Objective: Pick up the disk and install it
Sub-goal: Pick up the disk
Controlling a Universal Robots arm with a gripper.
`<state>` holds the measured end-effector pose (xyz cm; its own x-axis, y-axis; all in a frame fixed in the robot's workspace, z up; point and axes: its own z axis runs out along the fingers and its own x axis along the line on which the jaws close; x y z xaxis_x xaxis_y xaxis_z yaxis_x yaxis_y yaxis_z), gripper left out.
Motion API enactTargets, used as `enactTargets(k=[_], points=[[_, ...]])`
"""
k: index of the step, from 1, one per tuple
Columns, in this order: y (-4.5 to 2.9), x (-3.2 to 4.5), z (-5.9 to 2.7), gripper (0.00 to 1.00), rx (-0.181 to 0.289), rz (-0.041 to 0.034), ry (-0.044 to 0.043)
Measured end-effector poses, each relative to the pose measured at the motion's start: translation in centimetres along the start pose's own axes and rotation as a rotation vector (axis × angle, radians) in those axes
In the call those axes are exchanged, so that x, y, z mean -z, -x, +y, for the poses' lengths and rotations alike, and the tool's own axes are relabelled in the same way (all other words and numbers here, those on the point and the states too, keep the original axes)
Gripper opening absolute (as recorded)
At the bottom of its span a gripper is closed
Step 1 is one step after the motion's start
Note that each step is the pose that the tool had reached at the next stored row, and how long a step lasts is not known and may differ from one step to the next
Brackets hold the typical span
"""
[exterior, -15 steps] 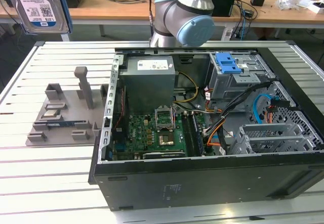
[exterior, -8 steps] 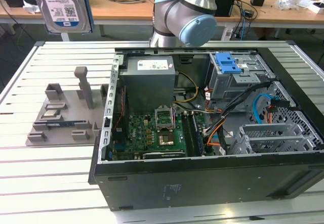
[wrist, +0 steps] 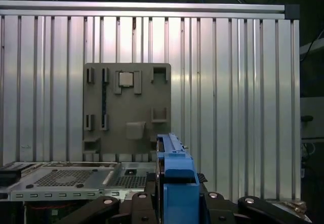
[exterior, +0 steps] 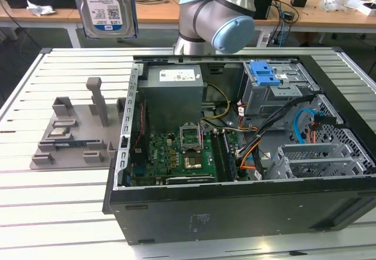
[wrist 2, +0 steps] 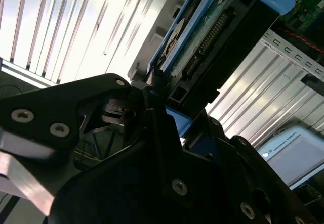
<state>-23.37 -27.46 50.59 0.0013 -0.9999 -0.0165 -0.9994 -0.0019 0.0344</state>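
The disk point(exterior: 106, 7), silver with a white-and-blue label and a blue carrier frame, hangs upright in the air at the exterior view's top left, high above the slatted table. In both wrist views my gripper point(wrist 2: 157, 90) is shut on it. Black fingers point(wrist 2: 101, 102) clamp the disk's end point(wrist 2: 202, 37), where its connector row and blue frame show. In the first wrist view the blue frame edge point(wrist: 174, 176) rises between the gripper's point(wrist: 174, 204) black fingers. The arm's elbow point(exterior: 217, 16) stands behind the open computer case point(exterior: 235, 213).
The case lies open on the table, with a grey power-supply box point(exterior: 173, 84), motherboard point(exterior: 176, 154) and a drive cage with a blue latch point(exterior: 263, 72). A grey fixture plate point(exterior: 76, 137) with holders lies on the exterior view's left, and below me point(wrist: 126, 107).
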Motion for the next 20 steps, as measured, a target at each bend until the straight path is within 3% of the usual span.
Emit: enactTargets(k=[6, 14, 17, 20], points=[[0.13, 0.12, -3.68, 0.37, 0.000, 0.0000, 0.0002], [0.14, 0.26, -7.71, 0.37, 0.000, 0.0000, 0.0012], [0.14, 0.35, -10.57, 0.37, 0.000, 0.0000, 0.0021], [0.14, 0.42, -12.33, 0.37, 0.000, 0.0000, 0.0028]])
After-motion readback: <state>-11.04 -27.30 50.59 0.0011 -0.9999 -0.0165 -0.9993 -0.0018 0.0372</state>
